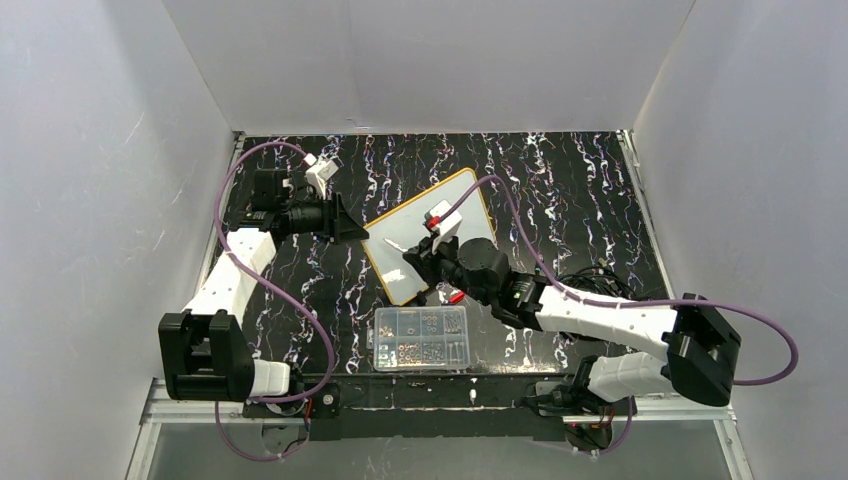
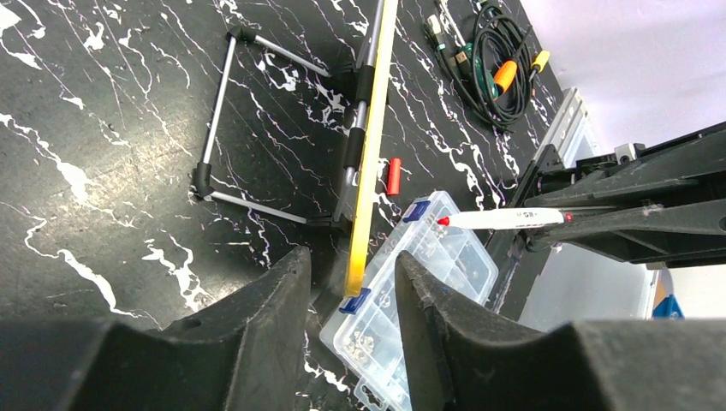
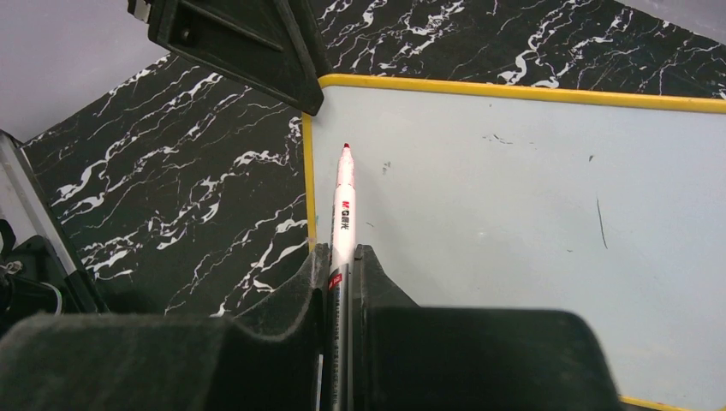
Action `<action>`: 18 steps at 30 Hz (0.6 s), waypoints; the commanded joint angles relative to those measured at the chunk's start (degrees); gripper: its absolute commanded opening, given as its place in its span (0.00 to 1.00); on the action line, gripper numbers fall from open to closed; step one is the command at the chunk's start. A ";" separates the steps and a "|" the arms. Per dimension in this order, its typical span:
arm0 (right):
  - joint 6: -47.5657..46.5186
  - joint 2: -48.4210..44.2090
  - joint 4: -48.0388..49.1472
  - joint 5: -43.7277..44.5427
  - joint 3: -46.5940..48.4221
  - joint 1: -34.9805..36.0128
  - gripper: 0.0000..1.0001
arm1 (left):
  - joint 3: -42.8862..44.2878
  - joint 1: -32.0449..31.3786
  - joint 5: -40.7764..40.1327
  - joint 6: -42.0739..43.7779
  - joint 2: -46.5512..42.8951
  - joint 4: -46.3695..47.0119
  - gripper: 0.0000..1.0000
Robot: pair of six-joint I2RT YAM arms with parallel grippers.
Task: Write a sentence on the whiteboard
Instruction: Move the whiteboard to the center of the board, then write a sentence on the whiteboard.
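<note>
The top view sits high above and behind the near edge of the worktop (image 1: pixel 560 190), looking down and forward over all of it from far off. The left wrist view is low and close behind the left claw (image 2: pixel 351 257), looking along the rim of the whiteboard (image 2: pixel 373 154) toward the parts box (image 2: pixel 445 274). The right wrist view looks closely over the right claw (image 3: pixel 342 248), along its marker (image 3: pixel 343 197), onto the board's face. All three share the whiteboard; both wrist views share the marker.
</note>
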 commanded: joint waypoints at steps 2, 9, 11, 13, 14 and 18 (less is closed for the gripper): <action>-1.79 1.83 4.88 1.86 4.15 1.18 0.01 | 0.05 0.15 2.08 0.62 -1.23 -0.84 0.36; -2.60 4.37 5.83 2.15 5.56 1.64 0.01 | -0.12 0.15 1.99 2.54 -1.27 -0.86 0.23; -2.72 5.12 5.98 2.51 5.89 1.77 0.01 | -0.30 0.15 1.55 2.93 -1.39 -0.98 0.19; -2.86 5.60 6.48 2.75 6.01 1.82 0.01 | -0.30 0.12 1.26 3.52 -1.39 -1.26 0.15; -2.94 5.77 6.70 2.86 6.01 1.86 0.01 | -0.30 0.07 1.09 3.79 -1.35 -1.37 0.13; -3.22 6.76 7.23 3.06 6.59 1.91 0.01 | -0.43 0.07 0.51 4.48 -1.65 -1.39 0.07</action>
